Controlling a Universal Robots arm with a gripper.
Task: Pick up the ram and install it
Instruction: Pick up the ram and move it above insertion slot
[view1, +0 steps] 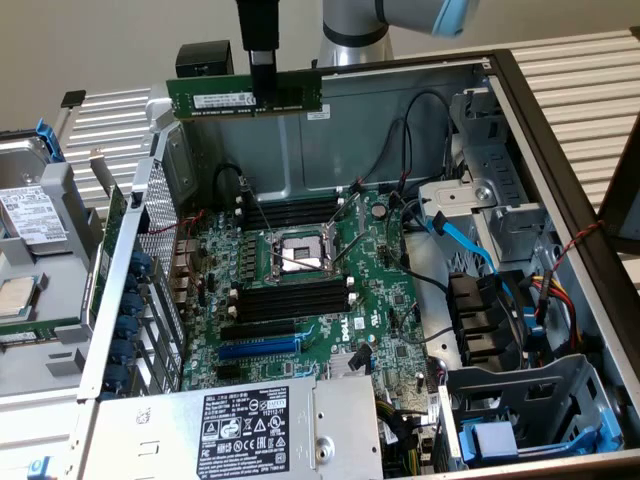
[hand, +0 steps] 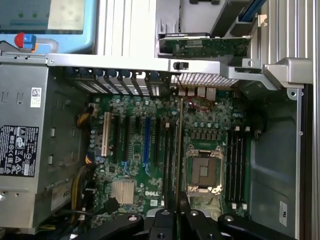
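Observation:
The ram (view1: 245, 97) is a long green stick with a white label, held level and lengthwise high above the open computer case. My gripper (view1: 262, 78) is shut on its top edge near the middle, its black fingers pointing down. In the wrist view the ram (hand: 178, 150) appears edge-on as a thin dark line running out from the gripper (hand: 178, 202) over the motherboard. Below lie the black memory slots (view1: 290, 300), with a second bank (view1: 290, 212) on the far side of the CPU socket (view1: 300, 255). The ram hangs well clear of the board.
A blue expansion slot (view1: 258, 349) sits near the power supply (view1: 240, 430). Cables and a blue data cable (view1: 460, 240) cross the exterior view's right of the case. The case walls (view1: 540, 150) surround the board. A drive tray (view1: 30, 240) lies outside, at the exterior view's left.

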